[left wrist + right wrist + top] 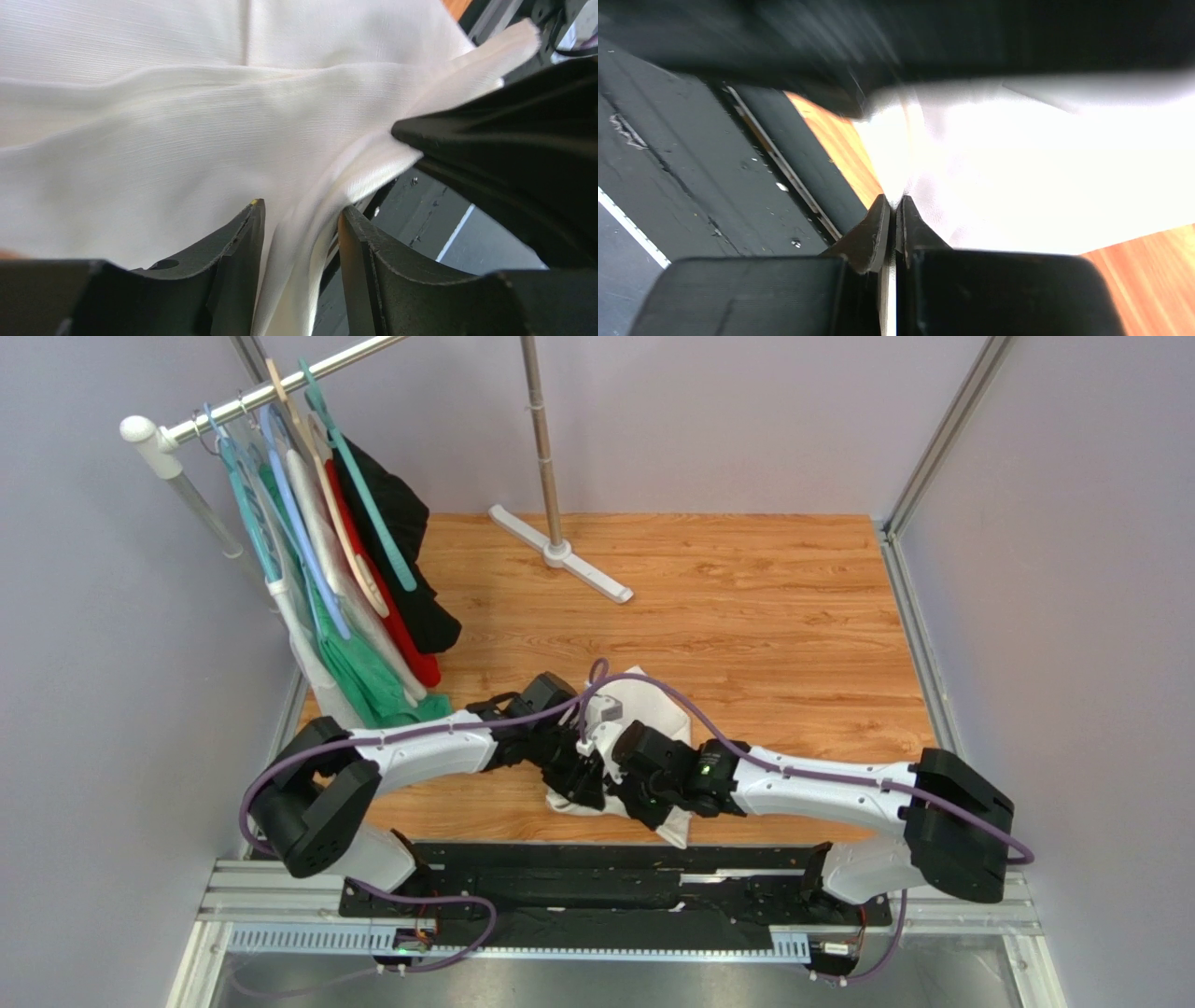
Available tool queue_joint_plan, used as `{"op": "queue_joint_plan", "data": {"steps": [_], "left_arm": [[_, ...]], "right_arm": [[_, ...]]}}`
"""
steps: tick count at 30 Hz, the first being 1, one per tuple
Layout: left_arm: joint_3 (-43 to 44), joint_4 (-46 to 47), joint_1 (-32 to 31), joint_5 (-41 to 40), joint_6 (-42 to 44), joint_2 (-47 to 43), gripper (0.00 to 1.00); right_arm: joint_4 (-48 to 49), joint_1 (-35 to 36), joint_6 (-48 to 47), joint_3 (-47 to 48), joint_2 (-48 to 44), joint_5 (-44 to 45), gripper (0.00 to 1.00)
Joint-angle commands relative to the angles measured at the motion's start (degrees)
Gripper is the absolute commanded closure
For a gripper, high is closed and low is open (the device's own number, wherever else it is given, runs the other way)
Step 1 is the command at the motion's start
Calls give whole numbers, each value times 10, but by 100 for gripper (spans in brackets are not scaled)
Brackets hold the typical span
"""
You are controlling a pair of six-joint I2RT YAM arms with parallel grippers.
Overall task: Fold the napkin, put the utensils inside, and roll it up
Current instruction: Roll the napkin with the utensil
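Closest to the lens on my left wrist, the left tool point(300, 231) stands with its two dark fingers point(235, 262) about half spread. A hanging fold of the napkin point(175, 140) runs down through the gap between them, and the jaws are not closed on it. Above the fingers the white cloth fills nearly the whole view. A straight crease runs up near the middle, and soft wrinkles fan toward the right, where they gather to a point at the dark tip of my right tool point(893, 220).

From the right wrist, that tool's jaws are pressed together with a thin white sliver of the napkin caught between them. Beyond the tips the napkin is a bright, blurred mass over the wooden bench point(1144, 266). To the left runs the black rail point(703, 175) at the bench's near edge.

From above, both arms reach inward and meet over the near middle of the bench, the two tools just beside each other. The napkin is bunched beneath and between them, mostly hidden by the wrists, with white showing behind them and on the side toward the rail. Well apart, at the left rear, a clothes rack point(253, 399) carries coloured hangers and garments point(379, 602). A stand's white foot point(561, 553) rests on the bench at the back.
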Motion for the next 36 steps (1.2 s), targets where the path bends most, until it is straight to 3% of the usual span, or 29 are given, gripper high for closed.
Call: {"op": "queue_joint_plan", "data": {"steps": [1,8,18,19,22,36], "left_arm": [[0,25,21,-2,-3,-66,46],[-2,28,23,-9,-3,-97,41],[-31,18,46,-91,-20,-205,36],[-33,17,47,-97,-23,-209,30],[-37,11,52,-109,-33,-218,29],[-30,33,58,-90,-40,-150,29]], "right_arm": [[-30,-34,14,1,4,-49,100],[-20,-54,12,11,44,-78,100],[-20,-71,-3,32,76,-122,100],[-18,-72,-3,32,73,-123,100],[-12,-74,1,27,63,-127,100],[23,-76,6,2,26,-126,100]]}}
